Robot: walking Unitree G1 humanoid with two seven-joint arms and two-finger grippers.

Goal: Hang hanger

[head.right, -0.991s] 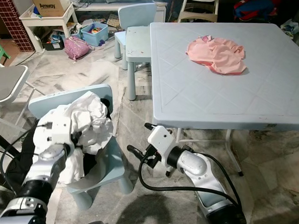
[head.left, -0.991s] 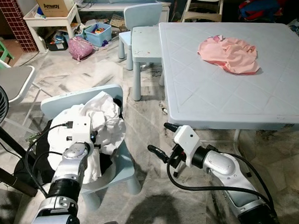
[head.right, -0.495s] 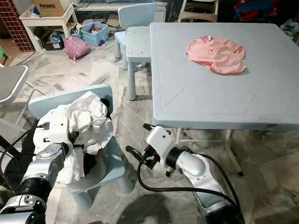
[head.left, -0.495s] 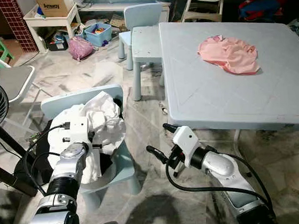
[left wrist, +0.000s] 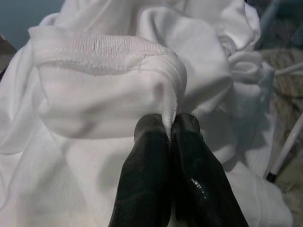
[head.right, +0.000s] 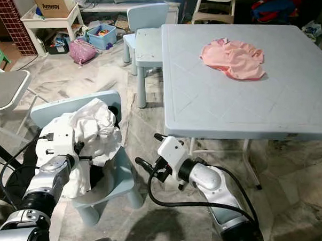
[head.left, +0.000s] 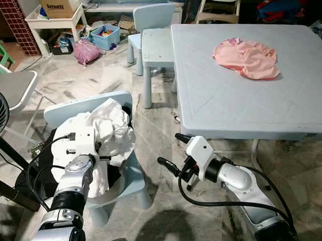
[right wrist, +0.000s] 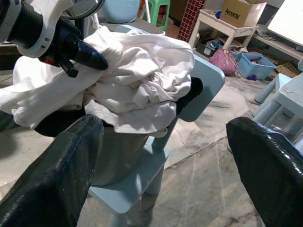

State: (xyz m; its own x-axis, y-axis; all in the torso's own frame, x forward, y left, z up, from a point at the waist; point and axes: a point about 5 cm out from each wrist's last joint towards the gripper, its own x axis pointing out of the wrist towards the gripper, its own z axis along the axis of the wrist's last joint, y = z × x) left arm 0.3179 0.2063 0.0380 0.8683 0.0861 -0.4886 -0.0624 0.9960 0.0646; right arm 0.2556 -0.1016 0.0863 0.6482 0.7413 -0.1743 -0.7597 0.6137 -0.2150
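Over on the left, a small pale-blue chair (head.left: 132, 178) stands on the marble floor (head.left: 156, 126) with a heap of white garments (head.left: 105, 134) piled in a grey bucket on its seat, some dark cloth showing underneath. The left gripper (left wrist: 169, 133) is down in that heap, its two black fingers pressed together on a ribbed white hem (left wrist: 171, 101), a fold of the fabric caught between the tips. In the left wrist view a thin white rod with a dark tip (left wrist: 284, 151) lies beside the cloth; it may be part of a hanger, though I cannot tell for sure. No hanger can otherwise be made out among the clothes.

Just right of the chair, low over the floor and in front of the table edge, the right gripper (head.left: 172, 152) points toward the chair with its fingers spread wide and nothing between them.

Further right stands a large pale-blue plastic table (head.left: 225, 112), with a crumpled pink garment (head.left: 247, 58) lying near its far side. A second small blue chair (head.left: 152, 25) sits beyond the table's near-left corner, touching its edge.
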